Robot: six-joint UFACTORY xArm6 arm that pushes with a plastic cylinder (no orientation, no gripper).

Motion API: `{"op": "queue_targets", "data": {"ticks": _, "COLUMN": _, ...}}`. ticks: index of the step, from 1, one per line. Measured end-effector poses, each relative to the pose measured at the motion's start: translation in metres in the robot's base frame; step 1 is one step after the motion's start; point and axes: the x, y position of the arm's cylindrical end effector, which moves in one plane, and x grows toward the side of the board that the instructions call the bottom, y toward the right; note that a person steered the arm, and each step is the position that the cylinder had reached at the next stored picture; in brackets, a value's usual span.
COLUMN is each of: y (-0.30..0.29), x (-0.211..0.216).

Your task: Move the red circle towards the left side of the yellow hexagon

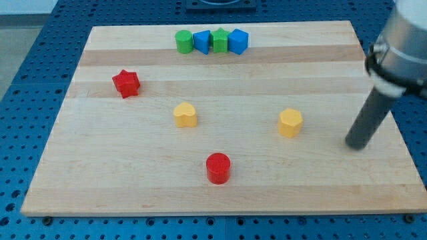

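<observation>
Tool tip (357,145) rests on the surface (133,173), holding nothing, right of the yellow hexagon (290,123); red circle (218,167) sits lower left.

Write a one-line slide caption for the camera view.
My tip rests at the board's right, right of the yellow hexagon; the red circle sits lower left of that hexagon.

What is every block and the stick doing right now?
red circle: flat on the board, alone, near the view's bottom.
yellow hexagon: flat, untouched, up and right of the red circle.
yellow heart: flat, alone.
red star: flat, alone, at the view's left.
green circle, blue block, green star, blue cube: packed in a row at the view's top.
my tip: right of the yellow hexagon, touching no block.
</observation>
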Motion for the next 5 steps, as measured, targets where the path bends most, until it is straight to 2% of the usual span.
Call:
{"op": "queue_targets", "data": {"ticks": 1, "y": -0.048, "x": 0.036}}
{"op": "queue_targets", "data": {"ticks": 2, "y": -0.105, "x": 0.051}}
{"op": "queue_targets", "data": {"ticks": 5, "y": -0.205, "x": 0.056}}
